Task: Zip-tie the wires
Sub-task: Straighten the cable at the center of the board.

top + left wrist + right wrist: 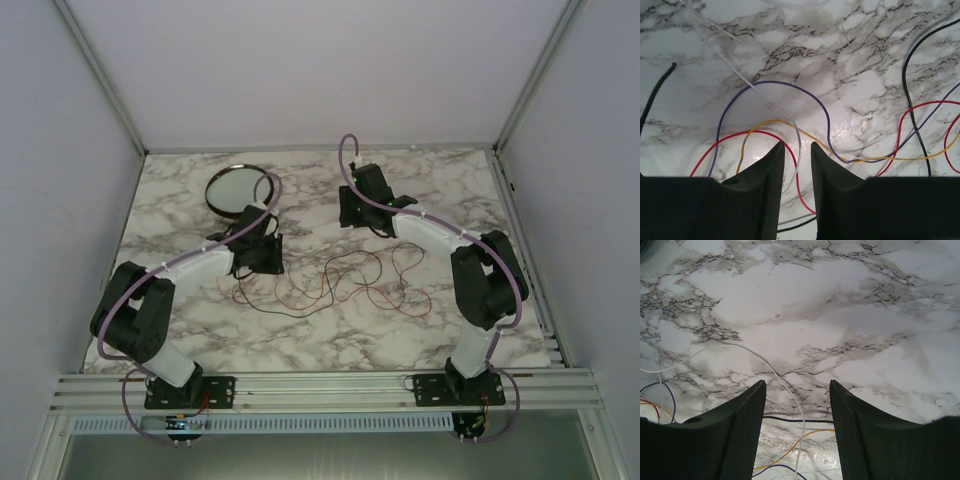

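- The wires sprawl in loose loops mid-counter, between the two arms, with nothing bundled and no tie around them that I can see.
- The left hand sits low over them, nearly together. A red and a white strand run through the narrow gap, not visibly pinched.
- The right hand is apart and empty.
- Gathering and tying look entirely undone.

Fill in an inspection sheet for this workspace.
Surface: marble-pattern table, no damage seen.
Job's things: wires loose and tangled mid-table.
Clutter: round dish, far left of the table.
Grippers: left gripper low over the wires, fingers narrowly apart, white and red strands between them; right gripper open, holding nothing.
Cables: lilac arm cables, one along each arm.
Surroundings: white walls; aluminium rail at the near edge.
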Available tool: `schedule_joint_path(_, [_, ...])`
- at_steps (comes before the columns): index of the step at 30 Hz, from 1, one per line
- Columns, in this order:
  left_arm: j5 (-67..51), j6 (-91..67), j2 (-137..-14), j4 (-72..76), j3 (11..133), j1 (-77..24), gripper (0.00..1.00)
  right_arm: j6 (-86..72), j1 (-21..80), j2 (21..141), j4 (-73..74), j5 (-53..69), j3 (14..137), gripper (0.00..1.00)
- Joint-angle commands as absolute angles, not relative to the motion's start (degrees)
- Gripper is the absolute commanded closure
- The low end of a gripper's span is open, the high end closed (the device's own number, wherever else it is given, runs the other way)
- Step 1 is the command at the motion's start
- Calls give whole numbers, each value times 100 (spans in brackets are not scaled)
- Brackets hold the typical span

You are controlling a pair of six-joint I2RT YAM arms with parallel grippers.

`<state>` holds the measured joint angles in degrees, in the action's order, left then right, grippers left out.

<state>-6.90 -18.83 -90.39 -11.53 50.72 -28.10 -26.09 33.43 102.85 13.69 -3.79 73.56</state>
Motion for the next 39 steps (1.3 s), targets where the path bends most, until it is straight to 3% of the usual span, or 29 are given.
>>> schedule_joint_path(1, [-545, -1712, -9154, -1024, 5307, -2828, 73, -2586, 3393, 10090, 1320, -483, 7395, 46])
schedule_joint_path(13, [-533, -1604, -9465, -1048, 5261, -2972, 79, -2615, 3401, 10110, 1353, -466, 7412, 46])
schedule_joint_path(22, [-372, -1480, -9377, -1221, 5368, -3004, 100, -2619, 3409, 10064, 1396, -456, 7301, 46])
schedule_joint_path(34, [-224, -1247, -8816, -1872, 5604, -3002, 100, -2619, 3679, 10165, 1665, -127, 6997, 46])
schedule_joint_path(39, [-257, -1261, -8750, -1874, 5621, -3002, 100, -2693, 3738, 10278, 1756, -127, 6845, 50])
